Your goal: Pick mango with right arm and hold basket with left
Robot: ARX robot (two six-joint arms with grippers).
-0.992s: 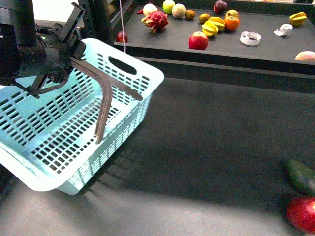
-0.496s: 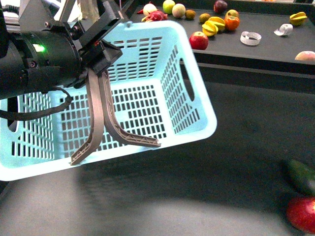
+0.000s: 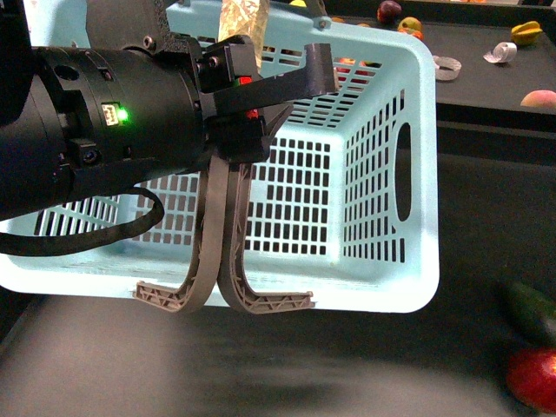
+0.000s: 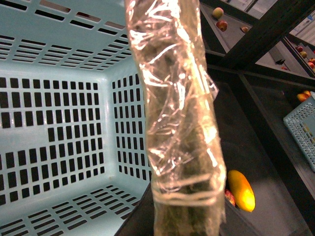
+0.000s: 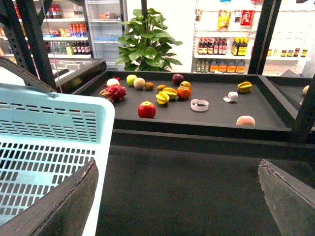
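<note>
LEFT TO RIGHT: The left pincer [image 3: 254, 102] pinched the rim of one long side of the basket [image 3: 373, 294], held aloft above the bench [image 3: 347, 365]; that half looked done. The mango [image 4: 241, 191] lay untouched on the bench outside the basket. The right pincer [image 5: 178, 169] hung spread and empty, its pick not yet begun.

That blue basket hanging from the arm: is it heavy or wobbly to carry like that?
Probably light: the basket looks empty and is thin slotted plastic. It may well swing, since it hangs from the rim of one long side, which is pinched at the left fingers. The walls look stiff enough to keep their shape.
</note>
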